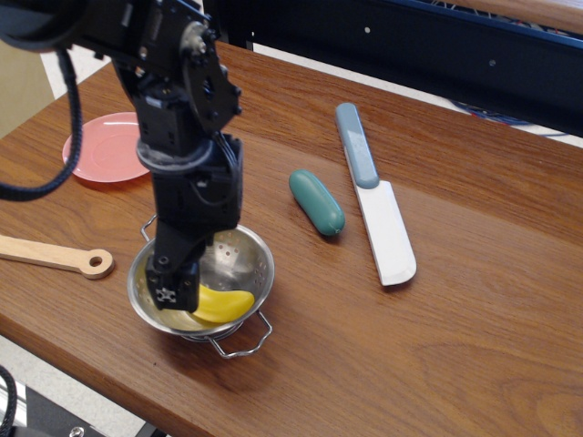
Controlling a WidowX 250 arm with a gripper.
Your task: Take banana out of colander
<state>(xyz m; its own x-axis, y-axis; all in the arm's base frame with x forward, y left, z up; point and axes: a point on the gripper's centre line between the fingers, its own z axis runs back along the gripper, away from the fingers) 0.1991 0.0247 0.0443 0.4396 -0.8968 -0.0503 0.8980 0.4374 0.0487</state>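
Observation:
The bright yellow banana [226, 304] lies inside the shiny steel colander [250, 264] near the table's front edge. My black gripper [176, 293] reaches down into the colander's left side, right at the banana's left end, which it hides. The fingers are around that end, but I cannot tell whether they grip it. The banana's right half shows, resting on the colander's bottom.
A pink plate [102, 150] lies at the back left. A wooden spoon [55, 257] lies left of the colander. A teal capsule-shaped object [316, 201] and a teal-handled spatula [375, 202] lie to the right. The table's front edge is just below the colander.

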